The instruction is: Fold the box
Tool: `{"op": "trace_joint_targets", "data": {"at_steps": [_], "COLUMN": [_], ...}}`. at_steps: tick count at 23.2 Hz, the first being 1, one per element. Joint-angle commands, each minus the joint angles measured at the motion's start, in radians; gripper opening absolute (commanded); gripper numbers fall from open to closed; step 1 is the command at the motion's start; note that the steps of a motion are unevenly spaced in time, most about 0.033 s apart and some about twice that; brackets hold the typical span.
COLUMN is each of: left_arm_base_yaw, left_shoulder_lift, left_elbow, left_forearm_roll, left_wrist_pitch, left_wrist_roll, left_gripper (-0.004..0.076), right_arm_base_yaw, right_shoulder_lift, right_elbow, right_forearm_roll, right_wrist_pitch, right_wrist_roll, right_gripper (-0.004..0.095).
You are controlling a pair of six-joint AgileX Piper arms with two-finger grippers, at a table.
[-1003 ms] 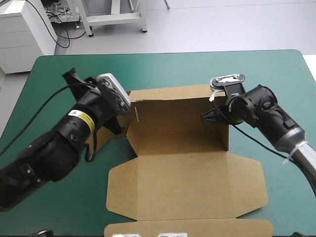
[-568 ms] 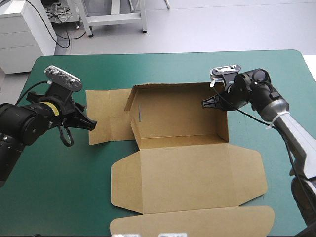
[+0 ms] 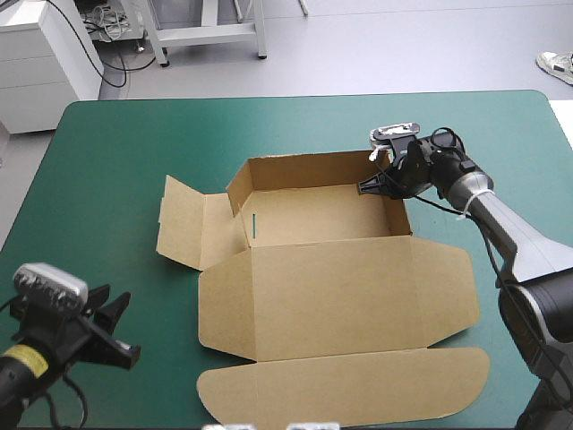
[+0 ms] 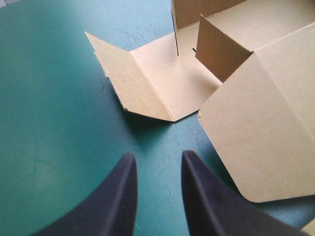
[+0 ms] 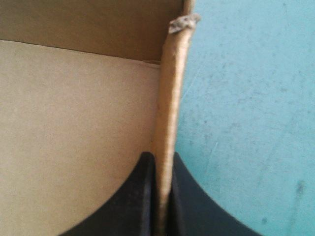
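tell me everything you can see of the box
The box is a cut sheet of brown board on the teal-green cover. Far and right walls stand raised; the left side flap lies spread out, its outer end tilted up. The lid lies flat on the near side. The right pincer is shut on the right wall.

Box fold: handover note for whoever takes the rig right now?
Right gripper: shut on the box, pinching its right wall near the far corner.
Left gripper: open, empty, over the teal-green cover by the near left corner, clear of the box.
Done: back wall and right wall up; lid flat toward the near edge.
Left: the left side panel lies spread outside the tray, end flap tilted up; likely raise and tuck it next.
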Motion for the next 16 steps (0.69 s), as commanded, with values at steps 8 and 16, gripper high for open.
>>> {"op": "trace_joint_targets", "data": {"at_steps": [8, 16], "left_arm_base_yaw": [0.001, 0.001], "left_shoulder_lift": [-0.417, -0.417], "left_elbow": [0.209, 0.21], "left_forearm_roll": [-0.006, -0.036], "left_wrist_pitch": [-0.072, -0.077], "left_wrist_roll": [0.029, 0.024], "left_gripper": [-0.0005, -0.0008], "right_arm_base_yaw": [0.006, 0.006], "right_shoulder_lift": [-0.018, -0.02], "right_elbow": [0.001, -0.305], "right_forearm_roll": [-0.009, -0.017], "right_wrist_pitch": [-0.004, 0.297], "right_wrist_roll": [-0.038, -0.044], "right_gripper": [0.0012, 0.0435]}}
